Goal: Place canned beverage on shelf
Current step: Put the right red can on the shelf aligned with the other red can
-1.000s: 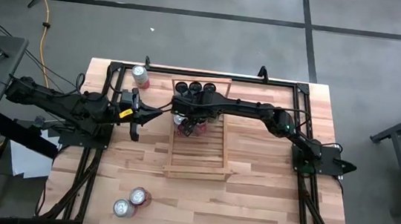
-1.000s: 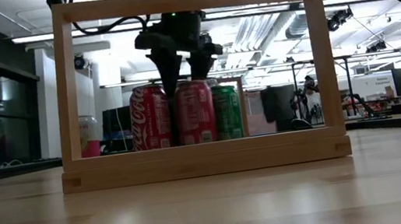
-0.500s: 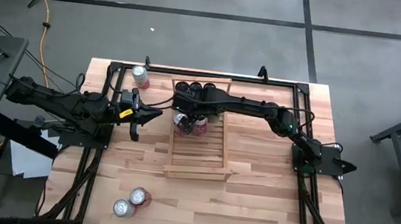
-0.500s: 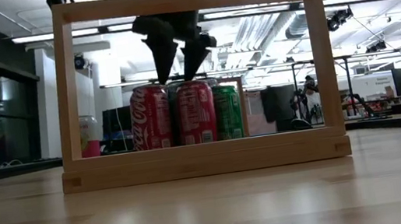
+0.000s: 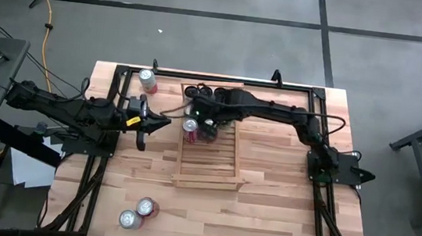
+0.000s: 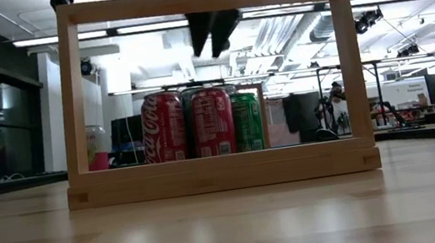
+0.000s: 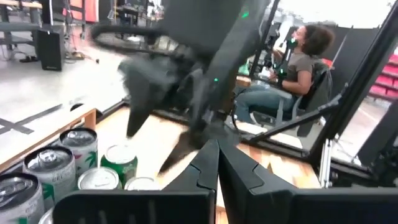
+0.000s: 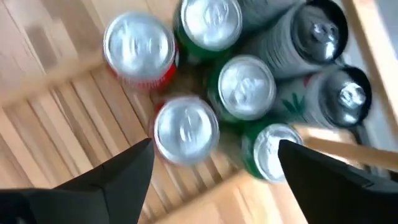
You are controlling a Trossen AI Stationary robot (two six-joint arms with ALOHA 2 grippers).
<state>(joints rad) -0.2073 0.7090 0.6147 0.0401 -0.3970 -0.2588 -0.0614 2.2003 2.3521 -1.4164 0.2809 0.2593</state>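
Wood-plank tabletop (image 5: 266,194) fills mid-frame; right gripper (image 6: 215,41), fingers apart, hangs above red cans (image 6: 213,122) clustered on the shelf (image 5: 206,168); left gripper (image 5: 165,119), closed, waits center-left.

Right gripper (image 5: 209,122) raised, fingers spread wide; left gripper (image 5: 165,119) fingers closed, level.

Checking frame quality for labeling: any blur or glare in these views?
Left wrist view: right arm smeared by motion blur, the left gripper sharp. Right wrist view: cans slightly soft, glare on lids. Low view: bright ceiling lights backlight the shelf; foreground tabletop out of focus. High view: evenly lit.
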